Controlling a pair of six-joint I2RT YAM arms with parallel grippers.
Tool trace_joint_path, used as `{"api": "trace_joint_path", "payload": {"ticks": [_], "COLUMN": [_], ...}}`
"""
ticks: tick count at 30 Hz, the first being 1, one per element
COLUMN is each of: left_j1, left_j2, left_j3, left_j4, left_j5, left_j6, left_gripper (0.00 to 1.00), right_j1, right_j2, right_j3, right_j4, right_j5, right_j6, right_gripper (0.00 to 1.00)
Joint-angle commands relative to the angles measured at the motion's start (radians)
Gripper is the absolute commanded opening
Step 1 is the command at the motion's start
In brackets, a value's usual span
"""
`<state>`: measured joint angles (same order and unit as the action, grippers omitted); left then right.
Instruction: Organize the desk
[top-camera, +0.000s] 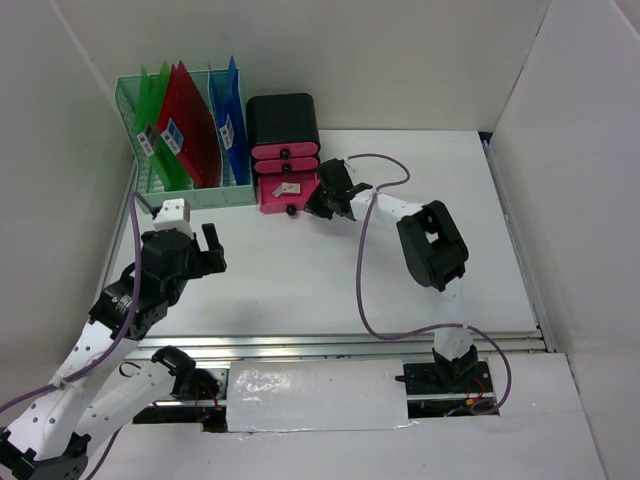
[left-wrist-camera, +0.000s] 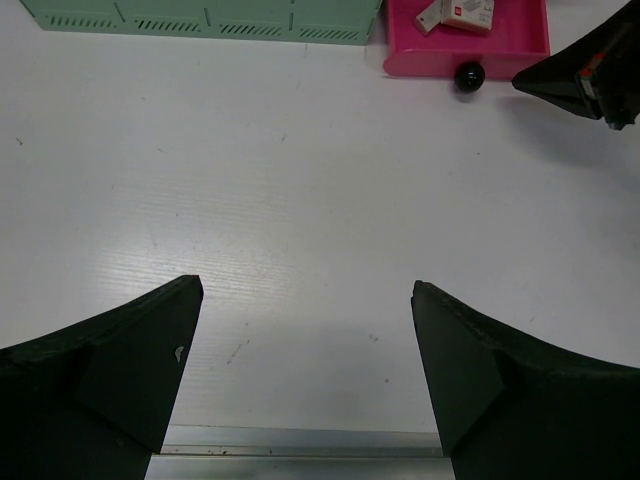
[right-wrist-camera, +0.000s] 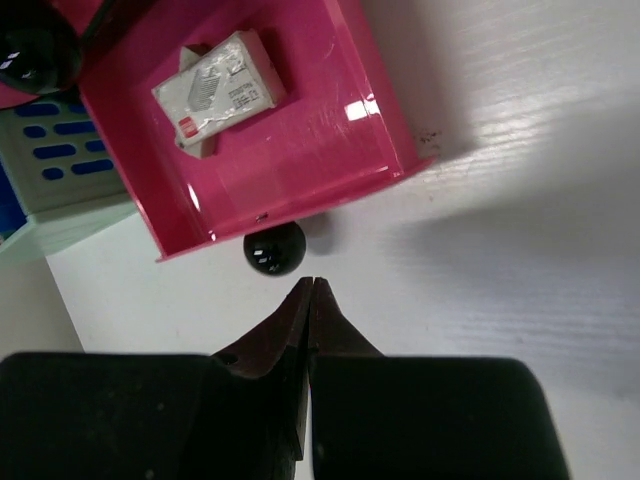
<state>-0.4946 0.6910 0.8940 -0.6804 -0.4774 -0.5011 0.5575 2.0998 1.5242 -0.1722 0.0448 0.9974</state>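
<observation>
The white desk (top-camera: 300, 290) holds a black drawer box with pink fronts (top-camera: 283, 135) at the back. Its bottom pink drawer (right-wrist-camera: 300, 150) is pulled open, with a small white and grey box (right-wrist-camera: 218, 92) lying in it. My right gripper (right-wrist-camera: 312, 284) is shut and empty, its tips just to the right of the drawer's black knob (right-wrist-camera: 274, 248), apart from it. In the top view the right gripper (top-camera: 322, 205) is at the drawer's right front corner. My left gripper (left-wrist-camera: 307, 290) is open and empty over bare desk near the front rail; in the top view it (top-camera: 213, 248) is at the left.
A mint-green file rack (top-camera: 180, 130) with green, red and blue folders stands at the back left, next to the drawer box. White panels wall the desk on three sides. A silver rail (left-wrist-camera: 300, 440) runs along the front edge. A purple cable (top-camera: 362, 270) loops over the desk.
</observation>
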Motion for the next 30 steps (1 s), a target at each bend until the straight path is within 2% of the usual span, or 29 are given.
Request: {"api": "trace_joint_path", "payload": {"ticks": [1, 10, 22, 30], "left_j1": [-0.004, -0.004, -0.005, -0.004], "left_j2": [0.001, 0.002, -0.001, 0.005], "left_j3": [-0.001, -0.001, -0.004, -0.003], "left_j4": [0.024, 0.025, 0.027, 0.030], "left_j5": [-0.012, -0.012, -0.006, -0.001], "left_j6": [0.003, 0.004, 0.006, 0.006], "left_gripper": [1.00, 1.00, 0.99, 0.99], "right_j1": [-0.004, -0.004, -0.022, -0.050], "right_j2": [0.086, 0.154, 0.301, 0.318], "right_j3": [0.079, 0.149, 0.349, 0.347], "right_j4": [0.008, 0.102, 0.077, 0.151], "right_j5": [-0.037, -0.054, -0.077, -0.062], "right_j6": [0.004, 0.046, 0.133, 0.171], "right_gripper": [0.00, 0.00, 0.00, 0.00]}}
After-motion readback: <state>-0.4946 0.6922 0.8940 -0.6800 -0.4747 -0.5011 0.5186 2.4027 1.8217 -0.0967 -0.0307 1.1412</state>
